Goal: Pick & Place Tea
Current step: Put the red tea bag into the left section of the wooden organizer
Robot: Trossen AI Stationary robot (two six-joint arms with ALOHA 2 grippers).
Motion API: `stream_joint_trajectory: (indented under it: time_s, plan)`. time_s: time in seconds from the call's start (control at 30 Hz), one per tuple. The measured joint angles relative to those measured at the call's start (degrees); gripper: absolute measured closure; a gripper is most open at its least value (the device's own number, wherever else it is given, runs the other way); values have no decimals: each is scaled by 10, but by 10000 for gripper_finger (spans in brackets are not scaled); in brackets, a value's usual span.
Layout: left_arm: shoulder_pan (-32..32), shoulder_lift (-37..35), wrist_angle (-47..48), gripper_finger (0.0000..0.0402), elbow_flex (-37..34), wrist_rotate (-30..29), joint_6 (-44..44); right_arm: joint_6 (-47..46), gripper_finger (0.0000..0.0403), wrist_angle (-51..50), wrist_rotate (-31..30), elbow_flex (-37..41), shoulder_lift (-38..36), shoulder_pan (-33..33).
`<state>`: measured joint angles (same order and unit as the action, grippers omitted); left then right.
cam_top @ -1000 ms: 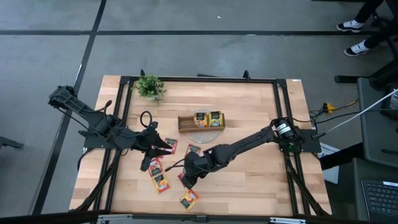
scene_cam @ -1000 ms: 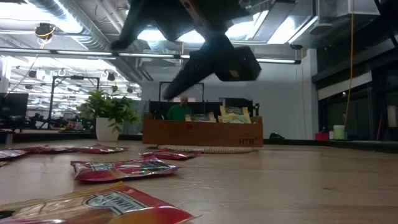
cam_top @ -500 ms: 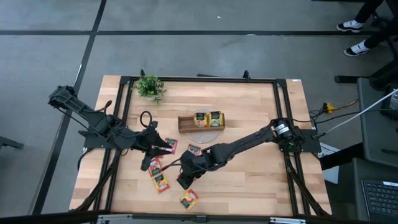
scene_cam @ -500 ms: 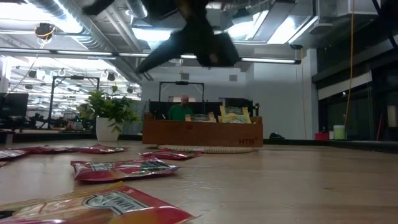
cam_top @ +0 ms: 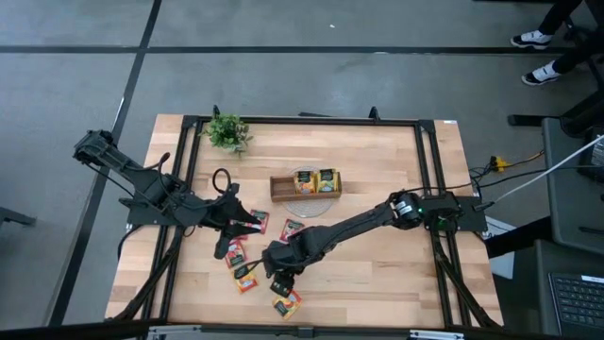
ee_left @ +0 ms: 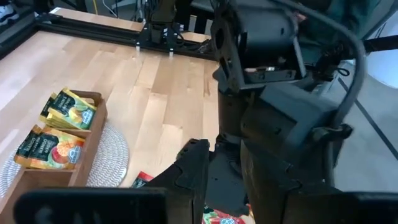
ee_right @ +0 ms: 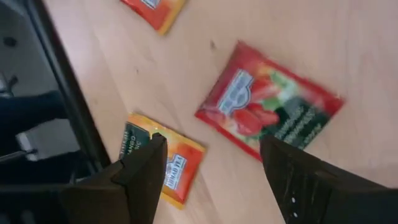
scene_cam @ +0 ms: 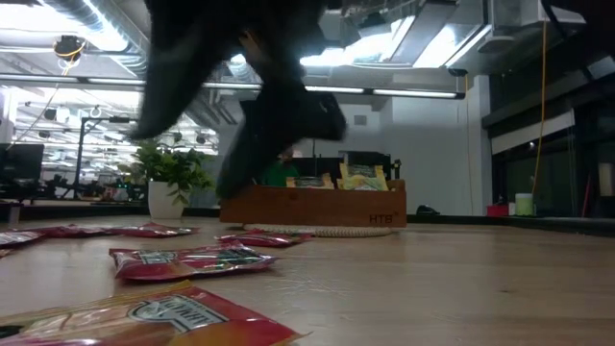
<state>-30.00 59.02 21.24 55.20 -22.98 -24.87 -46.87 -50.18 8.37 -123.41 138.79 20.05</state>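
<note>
On the left of the table (cam_top: 377, 274), the left gripper (cam_top: 226, 247) is held high above a cluster of tea sachets; its fingers are only partly apart, and I cannot tell whether they have hold of anything. Loose tea sachets (cam_top: 243, 274) lie flat on the wood around it, one red sachet (cam_top: 257, 221) just beside the arm and others toward the table's front edge. To the right of these, the right gripper (cam_top: 280, 283) reaches across from the right side and hovers over the front sachets, its fingers (ee_right: 146, 171) spread wide and empty. In the right wrist view a red sachet (ee_right: 268, 109) lies on the table between the two fingers, while an orange sachet (ee_right: 166, 165) sits partly under one fingertip. An orange sachet (cam_top: 287, 302) lies nearest the front edge. Farther back, mid-table, the wooden tray (cam_top: 306, 183) holds yellow-green sachets (cam_top: 327, 179) upright in its compartments, and a potted plant (cam_top: 227, 132) stands at the back left.
</note>
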Motion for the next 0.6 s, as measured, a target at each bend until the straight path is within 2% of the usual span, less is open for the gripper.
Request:
stream_joint_trajectory:
  time_s: [0.17,0.27,0.37,0.5,0.53,0.6]
  plan:
    - [0,0,4,311,0,0,-6,50,149,-60,-33,-31,7,1]
    - [0,0,11,311,0,2,-22,69,175,-83,-42,-31,7,7]
    - [-1,0,22,311,0,5,-38,88,237,-85,-42,-31,7,13]
    - [-8,0,48,311,0,14,-65,125,361,-78,-42,-31,7,21]
    - [-13,0,56,311,-1,9,-71,133,380,-78,-42,-31,7,22]
    - [-25,2,54,311,-11,-11,-87,141,389,-79,-49,-31,7,23]
